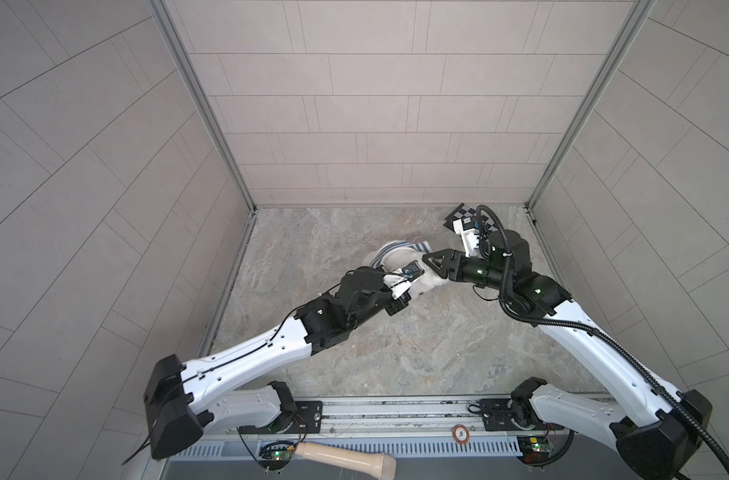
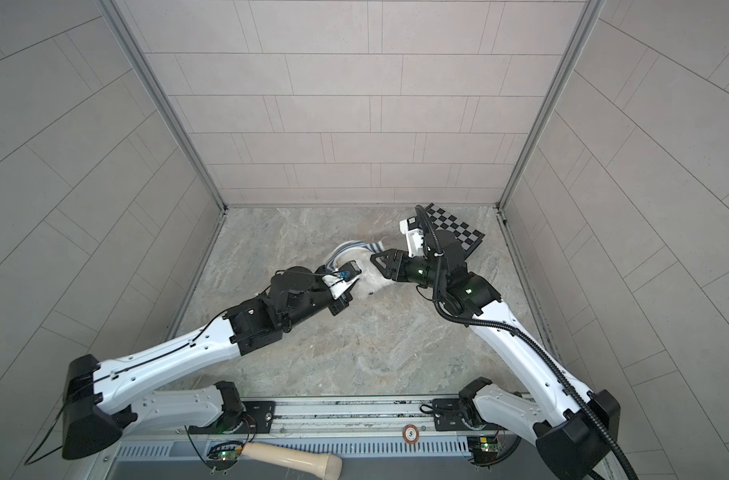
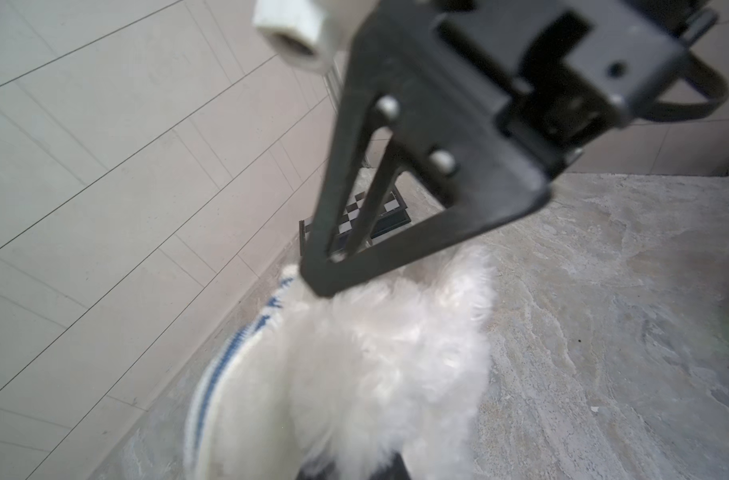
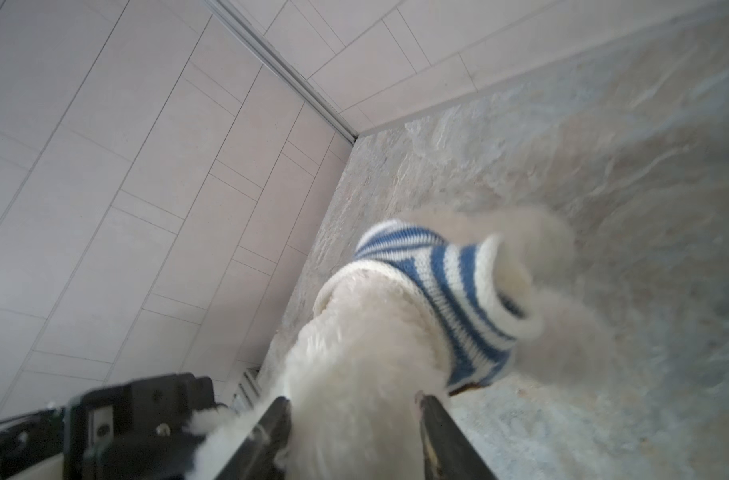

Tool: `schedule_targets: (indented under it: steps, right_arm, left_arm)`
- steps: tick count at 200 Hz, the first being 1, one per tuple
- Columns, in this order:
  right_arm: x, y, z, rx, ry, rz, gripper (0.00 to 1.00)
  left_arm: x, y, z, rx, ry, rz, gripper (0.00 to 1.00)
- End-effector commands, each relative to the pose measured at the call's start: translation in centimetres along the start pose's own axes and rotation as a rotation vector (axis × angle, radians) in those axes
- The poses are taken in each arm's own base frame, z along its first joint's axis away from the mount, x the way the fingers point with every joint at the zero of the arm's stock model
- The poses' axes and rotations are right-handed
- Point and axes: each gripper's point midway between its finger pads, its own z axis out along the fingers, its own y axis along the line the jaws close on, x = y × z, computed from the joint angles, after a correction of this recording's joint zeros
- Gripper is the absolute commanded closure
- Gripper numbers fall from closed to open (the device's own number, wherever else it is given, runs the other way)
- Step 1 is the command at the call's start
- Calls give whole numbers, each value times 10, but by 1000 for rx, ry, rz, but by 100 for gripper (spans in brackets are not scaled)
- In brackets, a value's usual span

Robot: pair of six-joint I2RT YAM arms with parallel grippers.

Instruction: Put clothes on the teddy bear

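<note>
Though the right hand (image 4: 354,409) spreads around the teddy bear (image 4: 354,340), the left hand is closed on its fur.

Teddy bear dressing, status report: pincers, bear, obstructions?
Left pincer shut on fluffy cream-white plush teddy bear. Right pincer open, straddling its body. Blue-and-white striped knit shirt on, bunched high on torso. Black-and-white checkerboard card apart, behind.

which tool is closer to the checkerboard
Right. The right tool sits over the teddy bear, just short of the checkerboard in the far right corner; the left tool is at the bear's near side, farther off.
</note>
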Motion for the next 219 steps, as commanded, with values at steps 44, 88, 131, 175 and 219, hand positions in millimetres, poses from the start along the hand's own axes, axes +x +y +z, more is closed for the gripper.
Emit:
schedule_targets:
  steps: [44, 88, 131, 175, 219]
  right_arm:
    - [-15, 40, -63, -108, -277, -457, 26]
    - [5, 66, -86, -316, -456, -686, 26]
    - [33, 83, -88, -475, -446, -807, 28]
    - [36, 90, -100, -472, -482, -880, 36]
    - [19, 84, -112, -330, -552, -933, 31]
  left_arm:
    - [-39, 35, -52, 113, -148, -268, 100]
    - [-72, 36, -83, 242, -228, -333, 100]
    - [-122, 42, -124, 353, -397, -364, 100]
    - [-153, 39, -152, 439, -469, -381, 100]
    - [-164, 34, -164, 503, -477, -400, 100]
